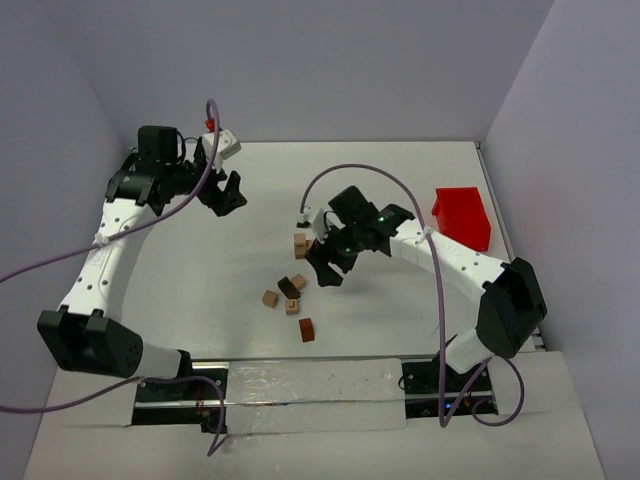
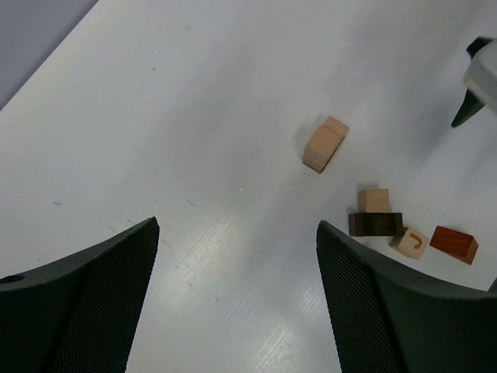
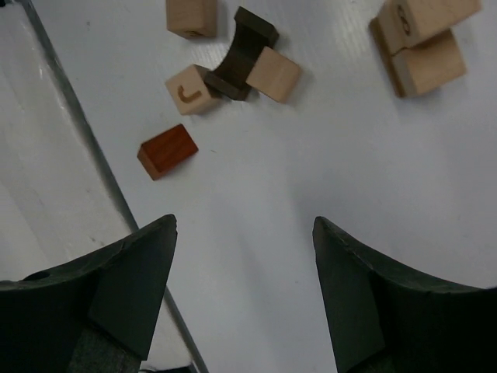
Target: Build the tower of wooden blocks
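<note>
Showing the start of the build: a small tower is already begun. Four loose pieces lie around the dark brown arch block (image 3: 245,54), two tan cubes touching it. A cluster of light tan blocks (image 3: 423,43) sits beyond it, stacked as the small tower. The right tool (image 3: 242,227) hovers just beside the arch block, fingers spread and empty. The left tool (image 1: 228,192), also spread and empty, hangs well to the arch block's far left. The likely step is choosing a piece. The reddish-brown block (image 3: 167,151), nearer the arm bases than the arch block, lies free of neighbours and seems easiest to take. The desk (image 1: 200,270) is white and smooth, enclosed by pale grey walls (image 1: 350,60). A red bin (image 1: 462,216) stands well right of the arch block.
</note>
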Robot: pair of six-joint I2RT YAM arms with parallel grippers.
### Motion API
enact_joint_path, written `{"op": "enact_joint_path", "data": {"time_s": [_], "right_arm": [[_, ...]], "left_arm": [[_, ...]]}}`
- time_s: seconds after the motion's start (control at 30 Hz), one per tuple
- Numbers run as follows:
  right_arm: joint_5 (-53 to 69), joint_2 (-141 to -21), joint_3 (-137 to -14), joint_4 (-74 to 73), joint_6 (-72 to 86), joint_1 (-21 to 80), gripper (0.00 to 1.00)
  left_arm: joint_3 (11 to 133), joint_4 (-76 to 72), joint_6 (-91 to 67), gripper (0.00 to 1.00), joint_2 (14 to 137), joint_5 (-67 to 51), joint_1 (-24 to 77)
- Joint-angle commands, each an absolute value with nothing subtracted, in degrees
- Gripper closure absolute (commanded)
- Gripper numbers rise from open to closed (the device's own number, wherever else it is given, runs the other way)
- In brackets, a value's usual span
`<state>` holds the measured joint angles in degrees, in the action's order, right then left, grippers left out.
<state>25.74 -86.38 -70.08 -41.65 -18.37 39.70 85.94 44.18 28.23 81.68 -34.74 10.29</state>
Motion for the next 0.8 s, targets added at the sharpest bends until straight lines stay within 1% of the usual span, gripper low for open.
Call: {"op": "enact_joint_path", "data": {"time_s": [0.0,0.03,0.1,0.17,0.23,0.33,0.53,0.77], "right_arm": [[15.4,-86.6,-68.6,-28.7,-6.1,46.2,0.27],[13.9,-87.3,-68.7,-27.8,-5.2,47.6,0.27],[9.6,-89.8,-69.0,-25.3,-2.7,50.8,0.33],[6.2,-91.8,-69.6,-24.1,-0.9,51.5,0.38],[5.4,-92.7,-70.6,-24.1,-0.4,51.6,0.41],[5.7,-96.9,-72.3,-25.5,-0.1,51.8,0.43],[5.9,-99.3,-71.6,-23.4,-0.1,51.9,0.41],[2.3,-101.5,-70.9,-22.0,2.6,52.9,0.4]], "left_arm": [[80.7,37.9,20.9,0.12,75.9,-33.7,9.4],[80.0,38.0,20.3,0.12,75.1,-33.5,9.3],[78.1,38.2,19.0,0.12,72.7,-33.0,9.0],[76.8,38.0,18.4,0.12,71.3,-32.8,8.8],[76.2,38.0,18.0,0.12,70.8,-32.9,8.6],[75.4,38.2,17.9,0.12,69.6,-32.9,7.9],[75.2,37.9,17.8,0.12,69.5,-33.2,7.3],[76.3,38.0,18.3,0.12,70.8,-33.8,7.3]]}}
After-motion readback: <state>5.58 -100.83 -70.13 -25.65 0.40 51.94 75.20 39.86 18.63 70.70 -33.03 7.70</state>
